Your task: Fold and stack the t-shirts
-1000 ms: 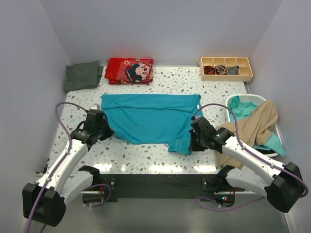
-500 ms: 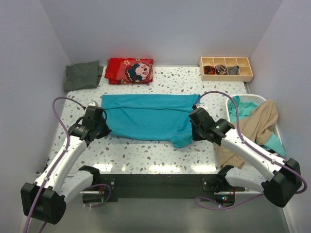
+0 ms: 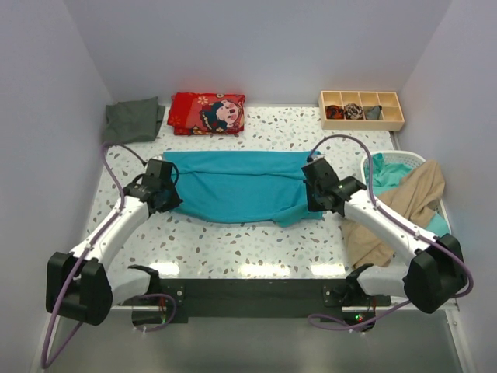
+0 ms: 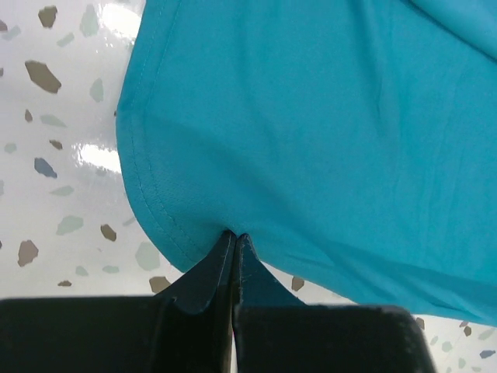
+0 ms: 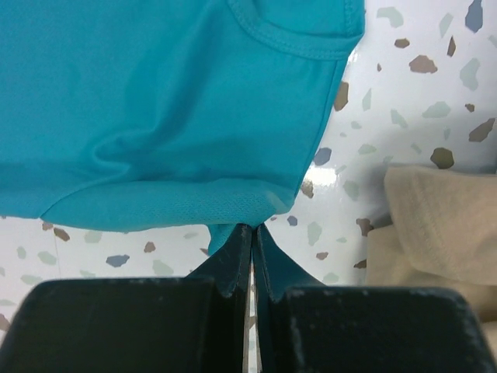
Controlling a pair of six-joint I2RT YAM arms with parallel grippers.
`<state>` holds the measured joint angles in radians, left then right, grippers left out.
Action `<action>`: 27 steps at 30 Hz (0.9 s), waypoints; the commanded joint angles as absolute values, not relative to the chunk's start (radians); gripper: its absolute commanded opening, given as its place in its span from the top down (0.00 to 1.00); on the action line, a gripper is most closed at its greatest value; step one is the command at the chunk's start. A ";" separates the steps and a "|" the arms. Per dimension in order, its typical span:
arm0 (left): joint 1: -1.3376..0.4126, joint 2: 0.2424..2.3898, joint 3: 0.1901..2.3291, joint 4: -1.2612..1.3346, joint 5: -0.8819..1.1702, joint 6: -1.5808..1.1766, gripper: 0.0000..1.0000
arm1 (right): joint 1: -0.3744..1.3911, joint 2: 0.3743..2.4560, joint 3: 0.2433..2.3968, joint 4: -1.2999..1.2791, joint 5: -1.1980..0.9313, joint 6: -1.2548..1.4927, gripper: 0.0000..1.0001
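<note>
The teal t-shirt lies across the middle of the counter as a wide band running from left to right, its far edge straight and its near edge sagging into a small point towards the right. The left fingers are pressed fully together on the hem at the band's near left corner, where the stitched edge curves round into them. The right fingers are likewise closed tight on a fold of the same cloth at the near right corner, just below the ribbed neckline. Both pinch only cloth, and the shirt hangs between the two grips. Close by the right fingers, on the right edge of the counter, the beige t-shirt spills out of a white basket and onto the counter. It lies under and beside the right arm, and its edge is near the teal corner but apart from it. Another teal cloth sits in the basket. In the far left corner lies the dark grey-green t-shirt, loosely folded. Just beside it, along the far edge, is a red printed cloth. In the far right corner stands a wooden tray with small bundles in its compartments, well apart from the shirt.
</note>
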<state>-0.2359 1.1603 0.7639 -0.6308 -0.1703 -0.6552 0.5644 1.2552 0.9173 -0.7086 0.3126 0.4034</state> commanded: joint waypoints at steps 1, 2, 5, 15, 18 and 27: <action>-0.201 1.203 0.828 -0.537 -0.187 -0.591 1.00 | 0.503 1.293 0.973 -0.631 0.287 0.336 1.00; -0.189 1.218 0.833 -0.529 -0.187 -0.585 1.00 | 0.496 1.304 0.979 -0.623 0.276 0.330 1.00; -0.164 1.242 0.836 -0.497 -0.172 -0.571 1.00 | 0.477 1.344 0.996 -0.609 0.272 0.308 1.00; -0.126 1.379 0.877 -0.399 -0.144 -0.512 1.00 | 0.425 1.485 1.080 -0.557 0.252 0.258 1.00; -0.109 1.413 0.891 -0.376 -0.135 -0.502 1.00 | 0.411 1.535 1.111 -0.554 0.242 0.245 1.00; -0.081 1.535 0.956 -0.318 -0.123 -0.482 1.00 | 0.373 1.693 1.212 -0.529 0.224 0.230 1.00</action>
